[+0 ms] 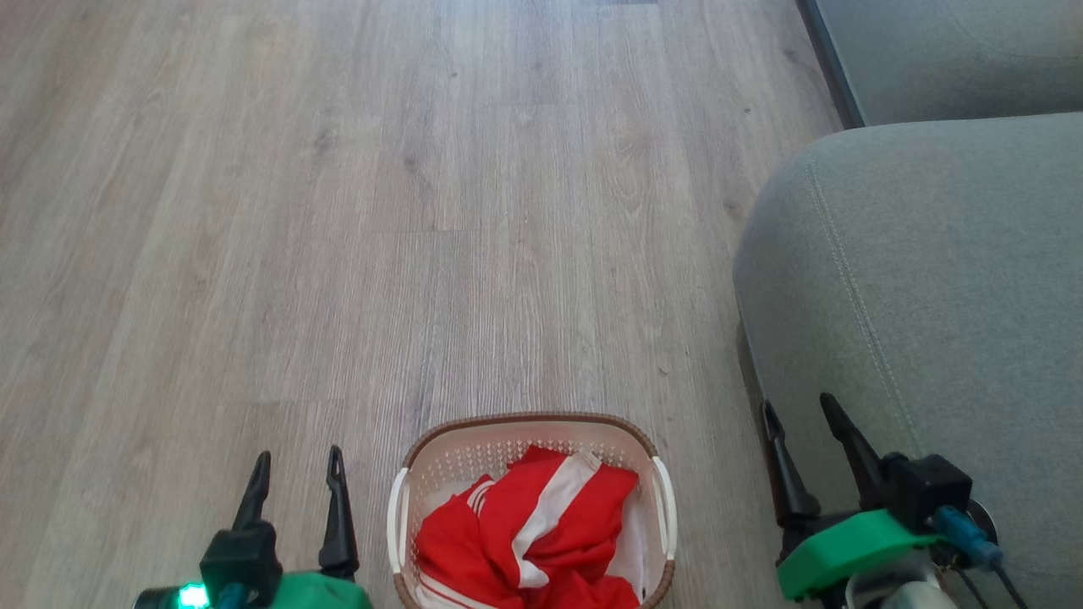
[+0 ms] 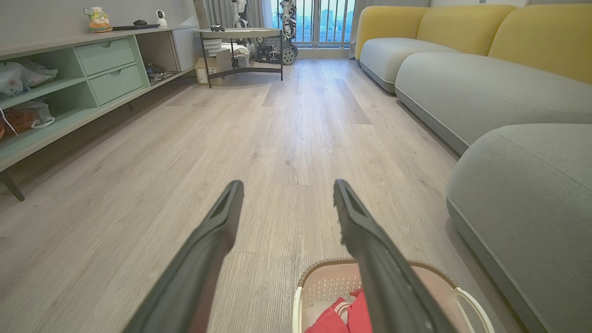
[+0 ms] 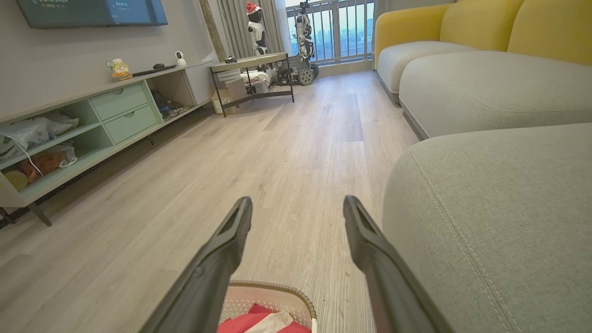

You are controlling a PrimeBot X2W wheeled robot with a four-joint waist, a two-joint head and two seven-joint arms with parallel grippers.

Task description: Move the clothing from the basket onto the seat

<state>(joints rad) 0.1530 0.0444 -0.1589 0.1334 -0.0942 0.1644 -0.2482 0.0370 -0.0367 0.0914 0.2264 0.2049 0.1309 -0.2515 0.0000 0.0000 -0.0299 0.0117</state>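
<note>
Red, white-banded clothing (image 1: 499,529) lies, seemingly crumpled, in basket (image 1: 529,418).

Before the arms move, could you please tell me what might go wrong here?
The clothing lies crumpled in the basket, so a grab may catch the rim or lift the basket too. The right gripper sits beside the seat and might brush its edge when swinging over.

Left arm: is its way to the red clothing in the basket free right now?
Probably yes. The left gripper hangs open just left of the basket, and the clothing lies uncovered on top. Nothing stands between them; the arm need only clear the rim.
</note>
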